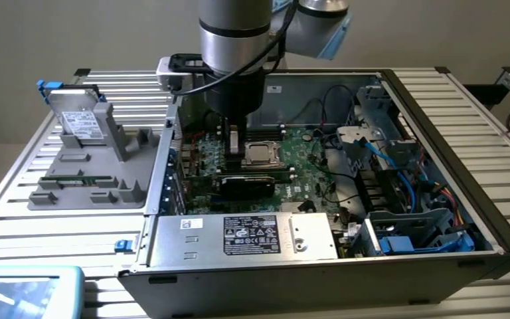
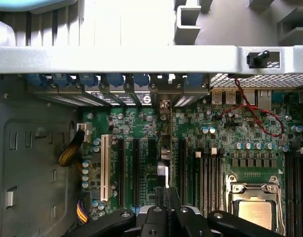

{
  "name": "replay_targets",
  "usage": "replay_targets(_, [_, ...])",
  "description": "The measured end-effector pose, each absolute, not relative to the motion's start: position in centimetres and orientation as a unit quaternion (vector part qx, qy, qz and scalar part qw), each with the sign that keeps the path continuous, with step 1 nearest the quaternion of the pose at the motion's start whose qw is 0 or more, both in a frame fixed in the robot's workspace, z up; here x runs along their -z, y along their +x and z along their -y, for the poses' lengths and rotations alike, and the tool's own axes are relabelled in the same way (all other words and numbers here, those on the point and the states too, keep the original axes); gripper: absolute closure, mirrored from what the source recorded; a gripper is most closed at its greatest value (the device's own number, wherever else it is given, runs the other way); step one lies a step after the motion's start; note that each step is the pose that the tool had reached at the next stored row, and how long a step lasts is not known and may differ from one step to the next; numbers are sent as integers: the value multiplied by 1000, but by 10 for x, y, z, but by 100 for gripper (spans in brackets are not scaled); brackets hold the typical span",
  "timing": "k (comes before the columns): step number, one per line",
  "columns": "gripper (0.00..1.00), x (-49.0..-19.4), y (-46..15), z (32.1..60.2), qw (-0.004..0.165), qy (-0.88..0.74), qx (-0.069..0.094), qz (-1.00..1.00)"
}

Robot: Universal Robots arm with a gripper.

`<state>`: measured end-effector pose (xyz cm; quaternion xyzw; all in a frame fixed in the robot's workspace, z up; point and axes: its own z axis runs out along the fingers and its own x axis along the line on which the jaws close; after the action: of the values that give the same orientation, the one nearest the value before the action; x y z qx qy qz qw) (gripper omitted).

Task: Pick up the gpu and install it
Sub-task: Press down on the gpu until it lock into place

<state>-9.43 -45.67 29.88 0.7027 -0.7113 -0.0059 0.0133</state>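
Observation:
The gpu [image 1: 253, 182] stands on edge inside the open computer case [image 1: 467, 219], low over the motherboard [image 1: 304, 166] beside the CPU socket [image 1: 261, 154]. My gripper [image 1: 234, 151] reaches down from the arm toward the card's top edge. In the wrist view the gpu [image 2: 163, 153] appears edge-on as a thin strip running between the black expansion slots. Its silver bracket [image 2: 163, 104] sits at the rear slot openings. My gripper [image 2: 167, 210] is shut on nothing. I cannot tell whether the card is fully seated in its slot.
A grey fixture [image 1: 87, 189] on the exterior view's left holds a silver hard drive [image 1: 82, 123] and a small green memory stick [image 1: 78, 179]. The power supply [image 1: 246, 236] fills the case's front. Blue cables [image 1: 397, 159] and drive bays crowd its right side.

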Motion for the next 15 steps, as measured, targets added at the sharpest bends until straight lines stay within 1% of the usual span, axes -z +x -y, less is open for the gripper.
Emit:
replay_targets(5, [88,-294,-103,456,5,702,-2,712])
replay_targets(15, [88,-281,-116,447,1,701,-7,713])
